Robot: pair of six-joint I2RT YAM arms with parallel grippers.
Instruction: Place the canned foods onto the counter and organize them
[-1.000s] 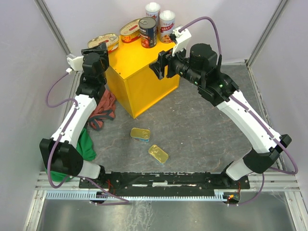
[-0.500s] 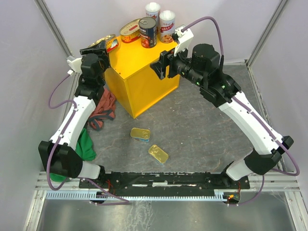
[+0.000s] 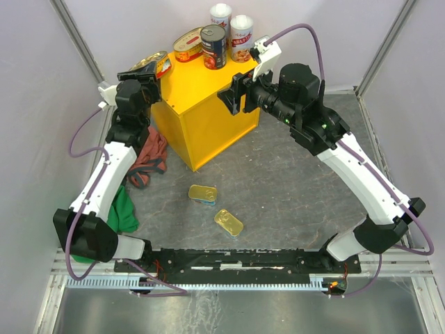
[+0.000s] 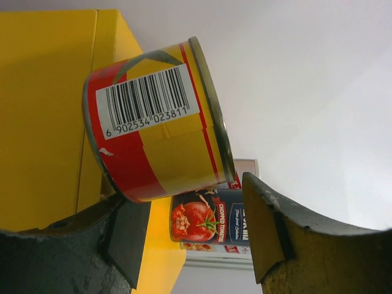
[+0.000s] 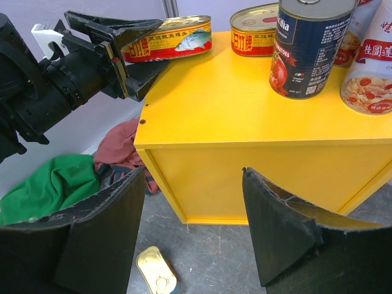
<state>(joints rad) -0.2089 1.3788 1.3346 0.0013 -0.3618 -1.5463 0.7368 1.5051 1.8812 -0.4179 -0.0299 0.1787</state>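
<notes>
Now, left gripper: was clamped on tilted oval tin at ten o'clock corner of counter.
Right gripper: jaws stood apart.

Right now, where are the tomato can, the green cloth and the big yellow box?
tomato can [image 5: 309,55]: right wrist view, on its dark label.
green cloth [image 3: 126,212]: top view, on its middle.
yellow box [image 3: 215,132]: top view, on its front wall.
</notes>
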